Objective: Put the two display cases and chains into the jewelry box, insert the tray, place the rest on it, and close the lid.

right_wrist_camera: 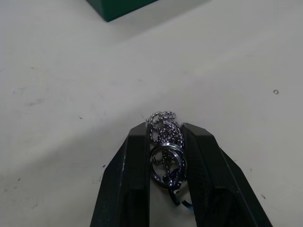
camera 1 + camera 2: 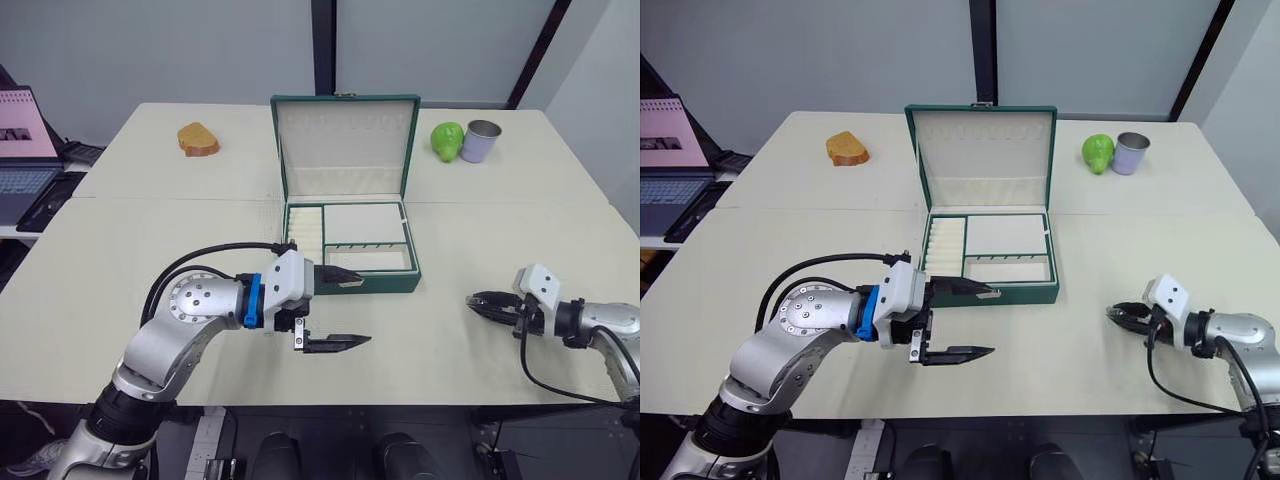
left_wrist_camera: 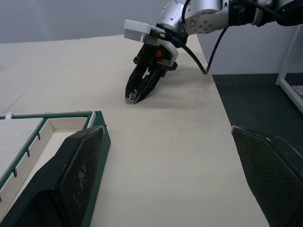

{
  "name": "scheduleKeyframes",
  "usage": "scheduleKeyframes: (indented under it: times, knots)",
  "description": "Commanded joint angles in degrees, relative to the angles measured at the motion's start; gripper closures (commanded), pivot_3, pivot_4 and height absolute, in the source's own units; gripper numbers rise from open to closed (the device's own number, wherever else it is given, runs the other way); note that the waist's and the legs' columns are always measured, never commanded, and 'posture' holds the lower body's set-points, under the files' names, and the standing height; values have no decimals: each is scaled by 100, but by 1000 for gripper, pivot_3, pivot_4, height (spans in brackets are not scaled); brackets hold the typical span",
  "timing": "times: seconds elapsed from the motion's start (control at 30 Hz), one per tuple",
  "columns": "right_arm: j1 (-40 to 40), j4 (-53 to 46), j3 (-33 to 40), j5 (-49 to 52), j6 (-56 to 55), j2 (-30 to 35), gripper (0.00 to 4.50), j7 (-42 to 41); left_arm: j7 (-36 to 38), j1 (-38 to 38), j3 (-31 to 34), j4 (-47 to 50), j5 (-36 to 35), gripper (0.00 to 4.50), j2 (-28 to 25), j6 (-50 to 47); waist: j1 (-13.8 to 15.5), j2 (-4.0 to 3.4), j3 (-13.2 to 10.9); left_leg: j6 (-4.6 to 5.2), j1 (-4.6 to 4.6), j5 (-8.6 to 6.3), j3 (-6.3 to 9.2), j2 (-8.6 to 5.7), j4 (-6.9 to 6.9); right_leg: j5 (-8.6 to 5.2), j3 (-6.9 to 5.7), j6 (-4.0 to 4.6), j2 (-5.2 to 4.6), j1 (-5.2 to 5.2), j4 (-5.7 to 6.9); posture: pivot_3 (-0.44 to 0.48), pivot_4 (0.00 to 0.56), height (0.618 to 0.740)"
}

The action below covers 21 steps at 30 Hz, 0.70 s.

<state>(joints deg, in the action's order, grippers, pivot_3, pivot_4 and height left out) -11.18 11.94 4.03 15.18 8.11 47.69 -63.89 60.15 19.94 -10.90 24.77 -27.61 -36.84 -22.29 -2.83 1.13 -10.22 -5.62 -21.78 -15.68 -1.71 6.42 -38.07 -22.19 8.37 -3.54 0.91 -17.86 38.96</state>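
Note:
The jewelry box (image 2: 372,285) stands open mid-table, its lid (image 2: 345,140) upright at the back. The cream-lined tray (image 2: 365,222), with a ribbed ring-roll section on its left, sits in the box. My left gripper (image 2: 362,308) hangs open with nothing between its fingers, just before the box's front-left corner. To the right of the box, my right gripper (image 2: 473,300) is down at the table surface, shut on a clump of silver chain (image 1: 165,135) with a ring in it. The left wrist view shows that chain (image 3: 130,99) at the right gripper's tips. The two display cases are out of view.
At the back left of the table lies a brown bread-like piece (image 2: 198,139). A green fruit (image 2: 447,141) and a metal cup (image 2: 481,141) stand at the back right. An open laptop (image 2: 25,150) sits on a side table to the left.

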Motion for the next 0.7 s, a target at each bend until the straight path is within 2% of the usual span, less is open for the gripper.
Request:
scheduleKeyframes:
  times: [0.03, 0.3, 0.63, 0.7]
  knots:
    - [-129, -591, 328, 367, 397, 234, 3757, -117, -77, 28, 134, 88, -53, 0, 34, -14, 2, -4, -3, 0, -2, 0, 0, 0, 0, 0, 1, 0, 0, -2, 0, 0, 150, 740]
    - [-288, -1155, 485, 637, 981, 426, 3758, -139, -145, 49, 119, 89, -61, 0, 62, -22, 6, -4, -4, 0, -5, 0, 1, 0, 3, 0, 1, 0, 1, -6, -1, 0, 150, 740]
    - [37, -759, 174, 192, 670, 241, 3758, -19, -196, 39, 73, 157, -51, 0, 133, -63, 16, -3, -4, 0, -7, 0, -1, -1, 3, 0, 7, 0, 1, -11, -3, 0, 150, 740]
    - [46, -769, 177, 218, 754, 243, 3038, -54, -198, 34, 75, 168, -58, 0, 134, -67, 15, -4, -5, 0, -7, 0, -2, -1, 3, 0, 8, 0, 1, -13, -3, 0, 150, 740]
